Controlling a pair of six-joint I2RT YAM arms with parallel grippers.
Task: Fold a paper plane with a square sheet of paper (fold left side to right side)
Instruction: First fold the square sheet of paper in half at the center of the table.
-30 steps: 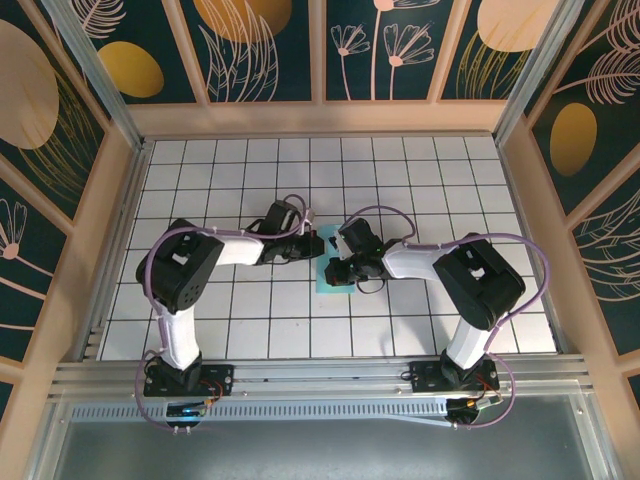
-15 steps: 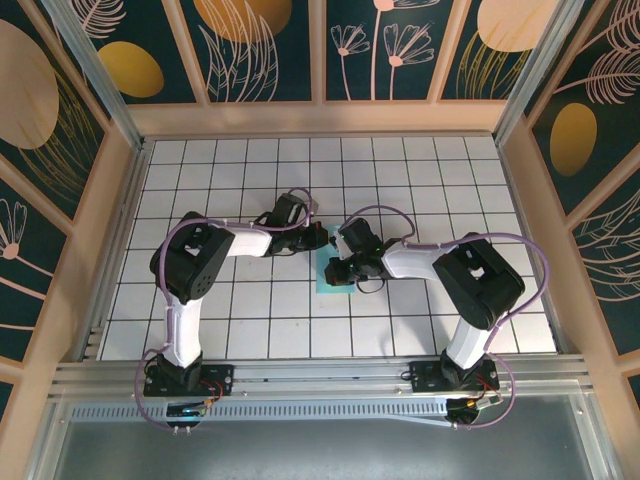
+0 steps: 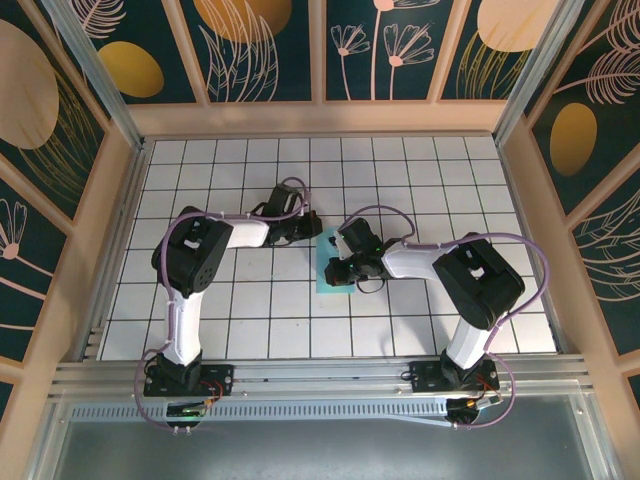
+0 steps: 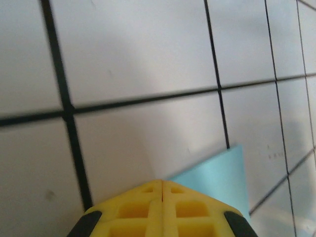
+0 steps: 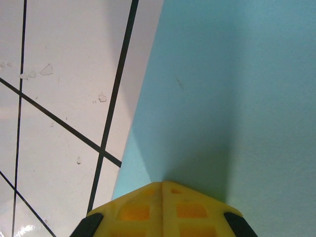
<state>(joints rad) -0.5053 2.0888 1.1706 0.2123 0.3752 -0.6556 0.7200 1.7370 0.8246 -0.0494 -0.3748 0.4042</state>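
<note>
square sheet of paper point(image 3: 326, 280) – where's it lying? (S1)

Biggest thing first: the tabletop point(image 3: 450, 180), a white tile grid. The paper's flat on it, about mid-tabletop, btwn your two arms and a bit to the right-arm side. (S2)

Shape? (S1)

From the top cam it's longer than wide, w/ the long axis running away from the bases. My read: it's been folded over once. I can't make out the layers tho. (S2)

Which arm's nearer? (S1)

Your right one. The right end effector point(image 3: 337, 268) is over the square sheet of paper point(image 5: 232, 98) itself, and its wrist cam puts the tip just inside the left edge. The left end effector point(image 3: 312, 229) is off the sheet, over bare tile by the far left corner. From there the paper lies to its right & back toward the bases. Its wrist cam catches that blue corner low on the right. (S2)

Jaws? (S1)

Both arms' jaws are closed, yellow halves meeting w/ no gap, nothing gripped in either. Whether the right tip presses the paper or hangs just above it, I can't tell. (S2)

So what does that mean for the move? (S1)

Judgement only: you'd pin w/ the right, since it's already over the sheet. The left has to come rightward across that left edge. (S2)
</note>
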